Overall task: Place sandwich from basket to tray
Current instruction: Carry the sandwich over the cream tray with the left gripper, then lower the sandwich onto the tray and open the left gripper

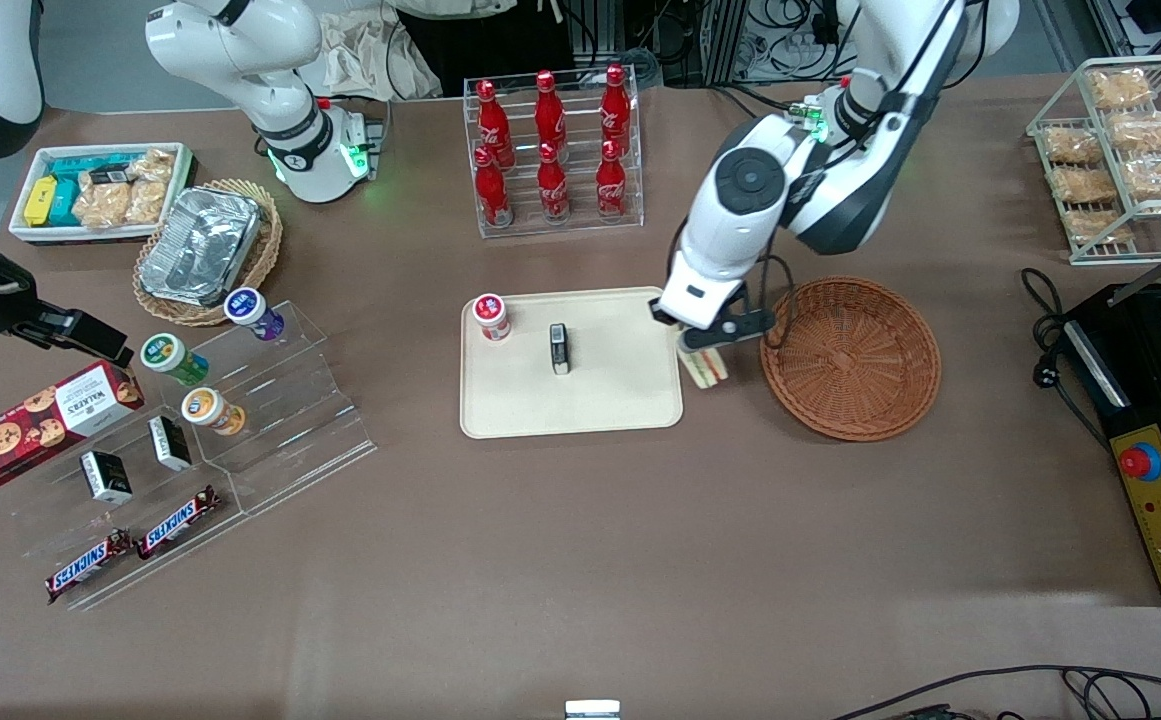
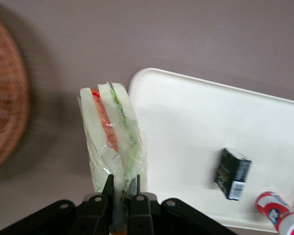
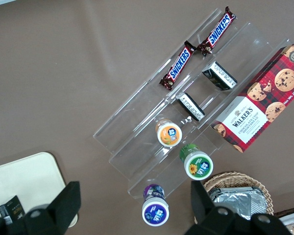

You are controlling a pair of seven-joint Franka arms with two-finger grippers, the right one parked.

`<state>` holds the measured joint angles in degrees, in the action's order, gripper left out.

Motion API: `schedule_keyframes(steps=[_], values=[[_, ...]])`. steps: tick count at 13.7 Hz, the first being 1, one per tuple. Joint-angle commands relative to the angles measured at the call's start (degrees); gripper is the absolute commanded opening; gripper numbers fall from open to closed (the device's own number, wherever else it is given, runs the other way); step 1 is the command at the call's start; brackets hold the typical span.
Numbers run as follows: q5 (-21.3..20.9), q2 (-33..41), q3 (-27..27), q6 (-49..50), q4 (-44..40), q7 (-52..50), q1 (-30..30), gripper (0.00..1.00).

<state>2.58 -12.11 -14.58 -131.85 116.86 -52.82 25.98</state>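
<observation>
**Sandwich held between basket and tray**

I see my claw (image 2: pixel 121 196) clamped on the wrapped sandwich (image 2: pixel 111 131), hanging it over the desk (image 1: pixel 580 520) between the wicker basket (image 1: pixel 852 357) and the cream tray (image 1: pixel 572 400), just beside the tray's edge. A small black box (image 1: pixel 560 348) and a red-capped cup (image 1: pixel 490 316) stand on the tray.

Red cola bottles (image 1: pixel 551 150) in clear rack; Snickers bars (image 1: pixel 135 545), Walkers box (image 1: pixel 45 423), yogurt cups (image 1: pixel 208 365) on acrylic stand (image 1: pixel 280 420).
</observation>
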Motion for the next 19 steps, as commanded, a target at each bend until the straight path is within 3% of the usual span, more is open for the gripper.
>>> schedule_keyframes(steps=[1, 5, 7, 10, 11, 12, 15, 19], values=[[-0.2, -4.1, 0.4, -6.1, -2.2, 0.9, 2.8, 0.00], [-2.1, -8.4, 0.4, -14.3, -1.9, 1.3, 5.1, 0.00], [-4.3, -10.6, 0.4, -16.4, -1.5, 1.2, 5.3, 0.00], [-4.3, -11.0, 0.8, -16.9, 0.3, 1.1, 5.7, 0.00], [-4.3, -10.7, 0.8, -16.9, 1.2, 0.9, 5.3, 0.46], [-4.3, -9.9, 0.8, -16.9, 2.4, 1.2, 5.0, 0.98], [-4.3, -4.8, 2.0, -13.9, 4.4, 0.3, 3.9, 0.99], [-3.6, 4.4, 1.8, 1.4, 3.5, 6.8, -5.0, 0.99]])
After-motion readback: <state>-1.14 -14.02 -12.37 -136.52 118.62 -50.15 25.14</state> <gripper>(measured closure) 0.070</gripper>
